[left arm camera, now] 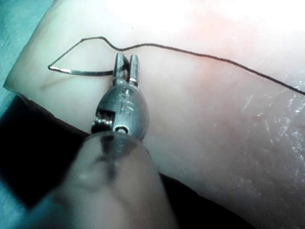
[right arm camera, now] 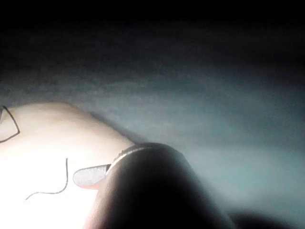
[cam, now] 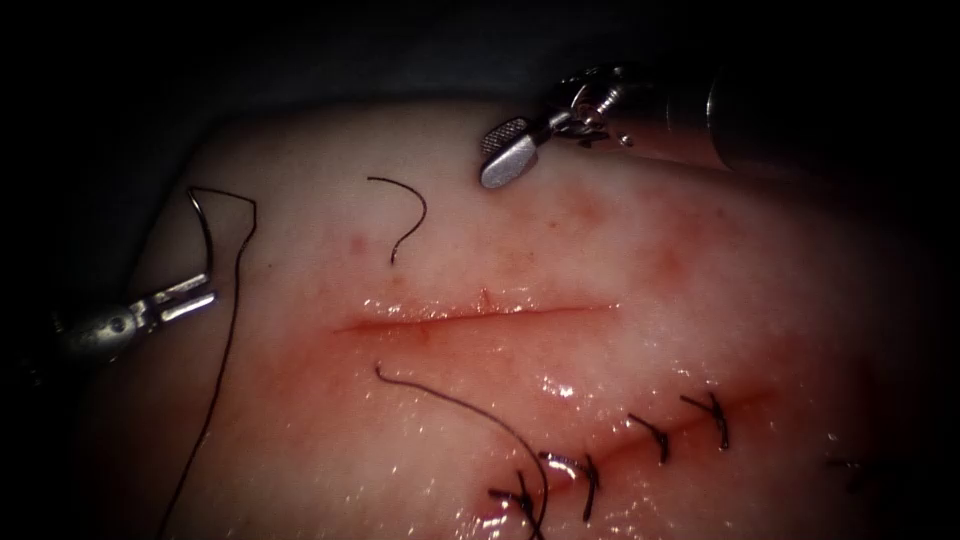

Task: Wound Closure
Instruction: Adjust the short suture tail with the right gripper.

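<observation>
My left tool [cam: 190, 297] grips needle [cam: 203, 222] near tissue [cam: 700, 300] left edge; right tool [cam: 508, 150] parted, empty. Weak grip risks needle twisting.

Needle [cam: 203, 228] in left tool [cam: 190, 297] far left of cut [cam: 480, 315], thread [cam: 225, 350] trailing beside it, right tool [cam: 510, 152] above cut, loose thread end [cam: 405, 215] between tools

The left tool [left arm camera: 127, 64] grips the needle [left arm camera: 81, 71] near one end — its curve lies flat over the pale tissue [left arm camera: 200, 109], not in it. Thread [left arm camera: 200, 54] runs from the needle's far end, past the jaws, across the tissue.
</observation>
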`<control>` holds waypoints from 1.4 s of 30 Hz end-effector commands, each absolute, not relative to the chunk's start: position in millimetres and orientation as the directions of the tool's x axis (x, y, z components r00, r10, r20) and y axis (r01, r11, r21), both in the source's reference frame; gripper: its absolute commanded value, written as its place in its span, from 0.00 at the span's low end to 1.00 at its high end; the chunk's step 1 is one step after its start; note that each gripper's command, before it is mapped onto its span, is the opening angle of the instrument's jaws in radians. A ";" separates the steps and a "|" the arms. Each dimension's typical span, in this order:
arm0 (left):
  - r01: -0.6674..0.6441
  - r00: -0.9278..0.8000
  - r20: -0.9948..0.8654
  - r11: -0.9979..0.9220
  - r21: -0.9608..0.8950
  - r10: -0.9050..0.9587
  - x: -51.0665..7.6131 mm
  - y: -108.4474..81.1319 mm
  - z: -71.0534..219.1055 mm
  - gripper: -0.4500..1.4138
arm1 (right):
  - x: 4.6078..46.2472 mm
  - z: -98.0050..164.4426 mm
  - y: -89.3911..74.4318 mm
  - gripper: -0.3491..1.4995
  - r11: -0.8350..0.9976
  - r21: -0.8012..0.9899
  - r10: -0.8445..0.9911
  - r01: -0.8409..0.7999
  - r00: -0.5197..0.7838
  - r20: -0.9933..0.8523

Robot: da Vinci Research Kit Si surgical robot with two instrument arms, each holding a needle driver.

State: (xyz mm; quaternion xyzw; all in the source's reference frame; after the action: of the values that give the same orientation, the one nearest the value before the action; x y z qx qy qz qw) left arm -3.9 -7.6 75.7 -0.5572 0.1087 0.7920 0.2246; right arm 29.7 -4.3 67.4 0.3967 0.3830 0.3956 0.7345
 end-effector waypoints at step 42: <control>-0.477 -0.271 -0.933 -0.875 -0.085 0.238 -3.8 -7.9 76.4 0.00 | 40.1 68.4 -6.2 0.00 0.683 0.699 0.651 -0.211 0.610 -0.453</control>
State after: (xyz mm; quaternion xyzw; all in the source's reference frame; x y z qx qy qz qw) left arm -3.2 -8.3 75.9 -0.5590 0.1059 0.7906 0.2265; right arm 39.1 -6.9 68.3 0.3035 0.3670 0.2584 0.8405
